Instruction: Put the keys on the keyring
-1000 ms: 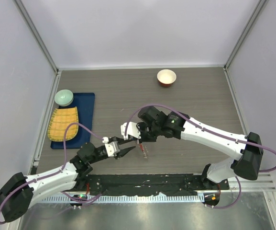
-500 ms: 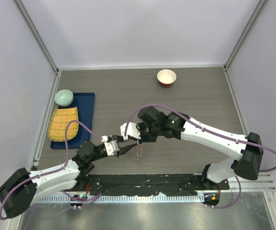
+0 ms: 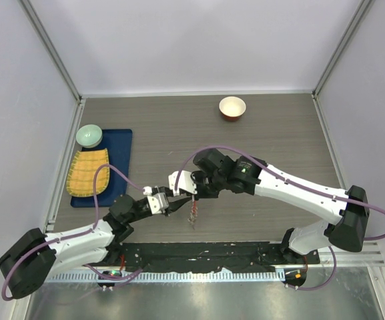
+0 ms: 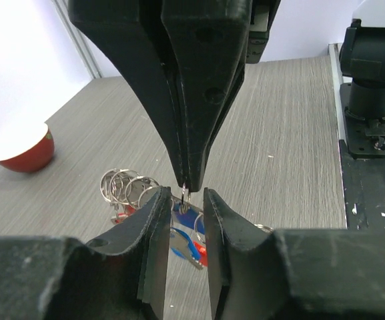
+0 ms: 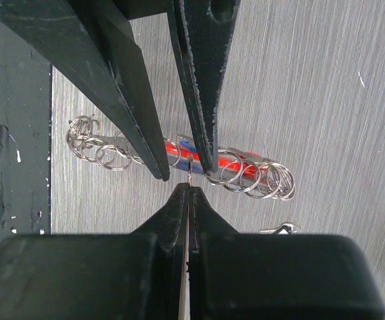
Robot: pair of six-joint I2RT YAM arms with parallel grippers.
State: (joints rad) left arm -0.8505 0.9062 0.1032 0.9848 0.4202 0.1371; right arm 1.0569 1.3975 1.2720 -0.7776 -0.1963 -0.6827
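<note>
Two arms over a grey wood-grain table (image 3: 279, 133), their tips met just in front of the bases. The right gripper (image 5: 187, 190) is seen clenched, and a thin silvery ring (image 5: 189, 177) is pinched at the very tips of its fingers. The left gripper (image 4: 186, 197) is closing, with a narrow gap between its jaws. The pinched ring and the tip of the right gripper are straddled by those jaws, and no contact with either can be made out.

The keyring (image 5: 231, 162) is hung in the air from the pinched ring, directly beneath the two tips. Its red bar is flanked by loops of silvery rings, one bunch (image 5: 92, 143) at one end and another at the opposite end. A blue-headed key (image 4: 184, 239) is lodged against the red bar. A small silvery key (image 5: 280, 229) is set apart, near the cluster. The pinched ring is linked to the cluster.

A red-rimmed bowl (image 3: 232, 107) is placed at the far side, well apart. At the left, a blue mat (image 3: 120, 150) is occupied by a green bowl (image 3: 89, 136) and a yellow woven pad (image 3: 89, 172).
</note>
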